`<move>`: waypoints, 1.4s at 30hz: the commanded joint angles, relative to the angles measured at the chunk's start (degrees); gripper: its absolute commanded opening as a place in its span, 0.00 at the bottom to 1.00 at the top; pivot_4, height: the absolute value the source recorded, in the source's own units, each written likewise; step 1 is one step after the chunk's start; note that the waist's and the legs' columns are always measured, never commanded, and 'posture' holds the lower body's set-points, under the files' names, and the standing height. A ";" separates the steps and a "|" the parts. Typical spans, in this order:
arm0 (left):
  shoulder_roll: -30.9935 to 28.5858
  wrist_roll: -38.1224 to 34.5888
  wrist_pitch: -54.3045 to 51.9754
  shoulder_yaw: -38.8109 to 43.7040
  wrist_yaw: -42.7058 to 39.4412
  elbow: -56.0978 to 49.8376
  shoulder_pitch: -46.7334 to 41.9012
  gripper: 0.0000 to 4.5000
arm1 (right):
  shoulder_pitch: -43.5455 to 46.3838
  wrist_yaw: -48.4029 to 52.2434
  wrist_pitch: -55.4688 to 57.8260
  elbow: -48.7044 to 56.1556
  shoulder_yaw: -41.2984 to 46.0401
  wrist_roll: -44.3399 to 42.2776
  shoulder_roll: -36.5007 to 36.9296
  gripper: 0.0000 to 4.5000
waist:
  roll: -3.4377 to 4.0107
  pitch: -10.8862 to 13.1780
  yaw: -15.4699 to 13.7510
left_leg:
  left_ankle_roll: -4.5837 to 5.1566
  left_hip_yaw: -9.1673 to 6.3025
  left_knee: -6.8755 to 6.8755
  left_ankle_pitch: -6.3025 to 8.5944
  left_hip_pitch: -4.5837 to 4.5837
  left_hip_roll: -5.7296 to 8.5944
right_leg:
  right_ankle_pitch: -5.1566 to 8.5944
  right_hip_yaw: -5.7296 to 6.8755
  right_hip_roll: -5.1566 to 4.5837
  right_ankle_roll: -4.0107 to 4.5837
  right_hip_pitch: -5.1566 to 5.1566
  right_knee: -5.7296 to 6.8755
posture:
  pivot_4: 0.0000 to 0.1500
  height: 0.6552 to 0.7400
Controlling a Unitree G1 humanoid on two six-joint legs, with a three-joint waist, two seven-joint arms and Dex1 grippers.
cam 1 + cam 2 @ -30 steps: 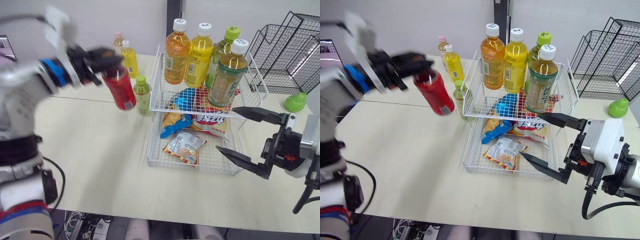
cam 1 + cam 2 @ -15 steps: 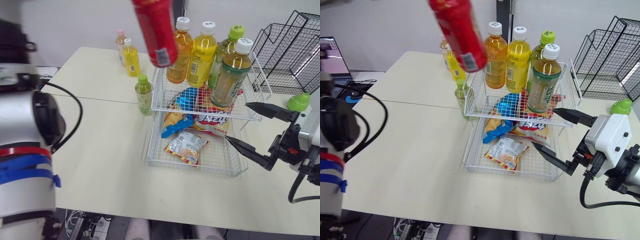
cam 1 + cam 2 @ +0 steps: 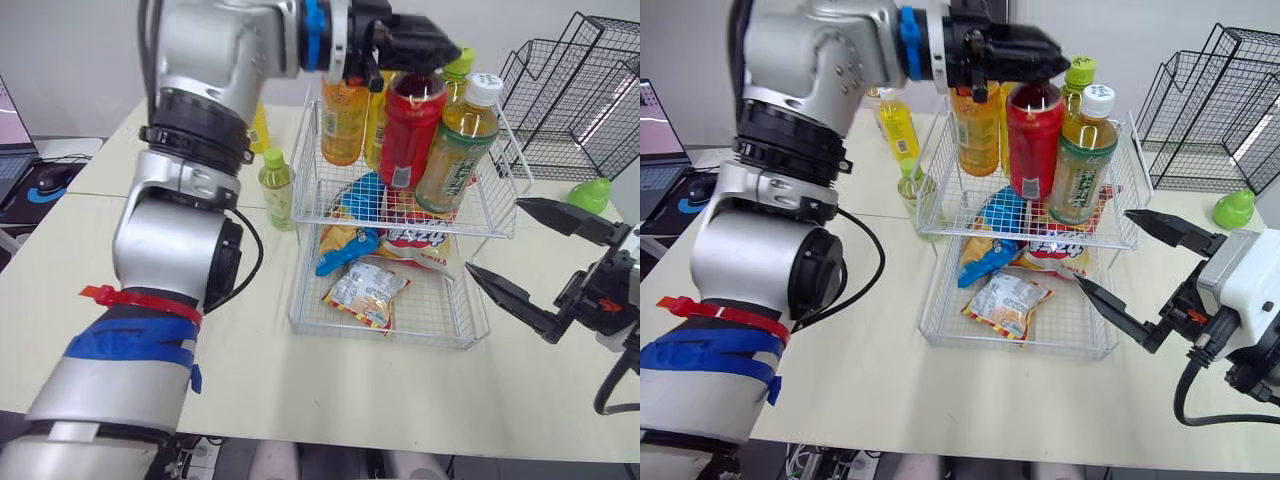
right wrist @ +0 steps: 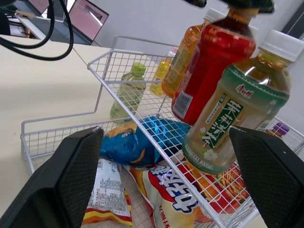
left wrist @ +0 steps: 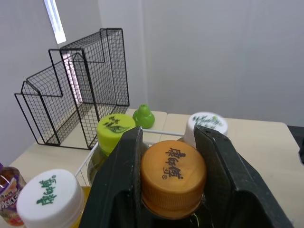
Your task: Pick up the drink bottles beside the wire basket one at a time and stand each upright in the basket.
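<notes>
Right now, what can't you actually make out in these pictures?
- The red bottle: whether its base rests on the upper shelf of the wire basket. In the eye views, mesh and snack bags muddle the contact.
- The yellow bottle behind it: nearly all covered by the red bottle and left gripper, eye views.
- Bottles beside the basket: their count. The left arm covers the table behind the small green bottle, eye views.

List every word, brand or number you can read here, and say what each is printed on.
"康师傅": orange screw cap of the red plastic bottle.
"康师傅", green print: white screw cap.
"茉莉清茶", likely: green label of the amber tea bottle.
Unreadable: the mark on the lime-green cap, the red bottle's white sticker, and the blue lettering on the red-and-white snack bag.
</notes>
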State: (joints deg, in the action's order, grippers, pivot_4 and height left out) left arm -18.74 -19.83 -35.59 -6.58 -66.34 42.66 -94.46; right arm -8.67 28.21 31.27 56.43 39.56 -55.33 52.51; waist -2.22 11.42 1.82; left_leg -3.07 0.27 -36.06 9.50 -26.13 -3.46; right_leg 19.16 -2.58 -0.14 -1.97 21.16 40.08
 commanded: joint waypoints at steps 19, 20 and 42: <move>0.48 3.60 3.86 0.96 -5.39 -1.18 -0.39 0.70 | -1.74 -2.10 -1.32 2.82 2.73 -2.03 0.44 1.00 | 0.02 -0.01 -0.08 | 0.00 -0.03 -0.02 0.00 0.00 0.02 | 0.00 0.02 -0.01 0.00 -0.04 0.01 | 1.00 0.84; 0.26 3.49 3.80 1.05 -5.68 -1.60 -0.32 0.78 | -1.66 -2.08 -1.35 2.78 2.70 -2.01 0.49 1.00 | 0.02 -0.01 -0.08 | 0.00 -0.02 -0.02 0.00 0.01 0.02 | 0.00 0.02 0.00 0.00 -0.04 0.01 | 1.00 0.84; -24.38 2.02 5.17 14.02 1.61 -20.27 18.50 0.99 | 2.89 3.05 -3.25 -0.64 -2.19 -2.21 1.48 1.00 | 0.16 -0.09 -0.01 | -0.08 -0.04 -0.09 -0.07 0.33 -0.08 | -0.01 0.01 0.02 0.02 -0.24 0.27 | 1.00 0.84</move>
State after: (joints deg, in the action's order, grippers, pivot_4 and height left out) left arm -42.01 -18.51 -32.19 6.07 -66.62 24.79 -76.35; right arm -6.61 30.55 29.44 55.76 37.15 -57.14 53.53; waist -2.06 11.33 1.82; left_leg -3.15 0.22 -36.16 9.43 -25.79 -3.55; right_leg 19.14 -2.56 -0.11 -1.95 20.92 40.38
